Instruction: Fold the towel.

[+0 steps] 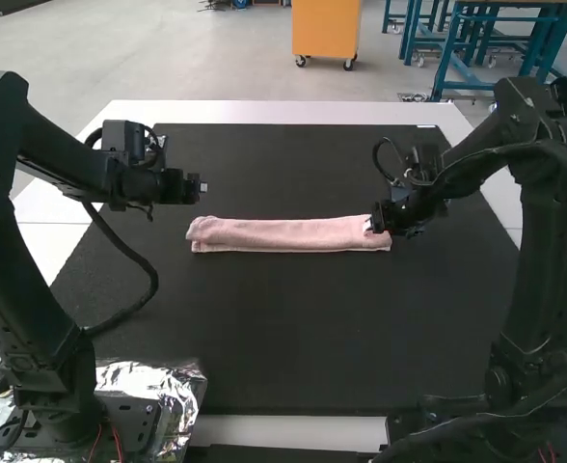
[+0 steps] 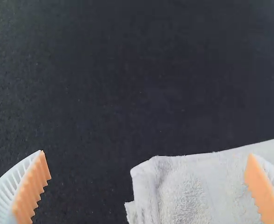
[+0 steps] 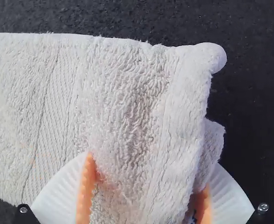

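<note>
Pale grey floor (image 1: 206,58) stretches beyond the white table (image 1: 283,113) and its black mat (image 1: 293,338). At 12 o'clock an orange cabinet (image 1: 325,27) stands on casters (image 1: 348,65); between 1 and 2 o'clock stand blue metal frames (image 1: 445,58). Soft light brightens the floor.

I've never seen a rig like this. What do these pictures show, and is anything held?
Two black jointed robot arms, left and right, stand at a white table with a dark mat. The high view looks down from behind them; each wrist view comes from that arm's wrist camera. A pink terry towel lies folded in a narrow strip. The left gripper is open and empty. The right gripper is at the towel's right end; its grip is unclear.
</note>
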You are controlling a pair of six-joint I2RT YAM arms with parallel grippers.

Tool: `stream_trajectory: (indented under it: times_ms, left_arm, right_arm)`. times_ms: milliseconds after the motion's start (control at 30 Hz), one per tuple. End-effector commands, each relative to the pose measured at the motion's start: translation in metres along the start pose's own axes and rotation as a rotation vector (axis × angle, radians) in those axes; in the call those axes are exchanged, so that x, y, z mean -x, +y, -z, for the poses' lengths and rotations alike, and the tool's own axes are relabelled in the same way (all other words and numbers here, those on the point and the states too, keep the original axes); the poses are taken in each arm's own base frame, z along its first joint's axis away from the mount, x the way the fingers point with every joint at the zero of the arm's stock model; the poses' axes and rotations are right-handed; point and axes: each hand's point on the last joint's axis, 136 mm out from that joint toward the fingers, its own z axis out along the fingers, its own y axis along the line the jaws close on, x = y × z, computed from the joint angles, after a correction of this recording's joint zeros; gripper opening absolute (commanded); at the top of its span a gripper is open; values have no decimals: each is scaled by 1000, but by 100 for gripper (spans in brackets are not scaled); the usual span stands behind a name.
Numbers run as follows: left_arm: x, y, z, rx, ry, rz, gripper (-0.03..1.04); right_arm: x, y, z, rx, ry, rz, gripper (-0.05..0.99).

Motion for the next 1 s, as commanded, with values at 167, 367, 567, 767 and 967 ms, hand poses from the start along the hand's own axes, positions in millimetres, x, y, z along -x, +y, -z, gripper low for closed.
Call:
stream_trajectory:
  times_ms: [167,367,567,767,967]
  left_arm:
    - [17,0,3,-1,-45,1,97]
    - [28,1,4,4,-73,-6,97]
    - [26,-5,1,29,-74,-24,97]
    - [23,-11,1,17,-68,-24,97]
    - [20,-9,2,20,-64,-11,97]
  right_arm:
    - [26,-5,28,42,-62,-14,-2]
    - [87,-8,93,9,-256,-2,-2]
    - [81,59,72,109,-209,52,-2]
    - [68,106,40,160,-149,107,-2]
    - [63,142,19,203,-115,163,-2]
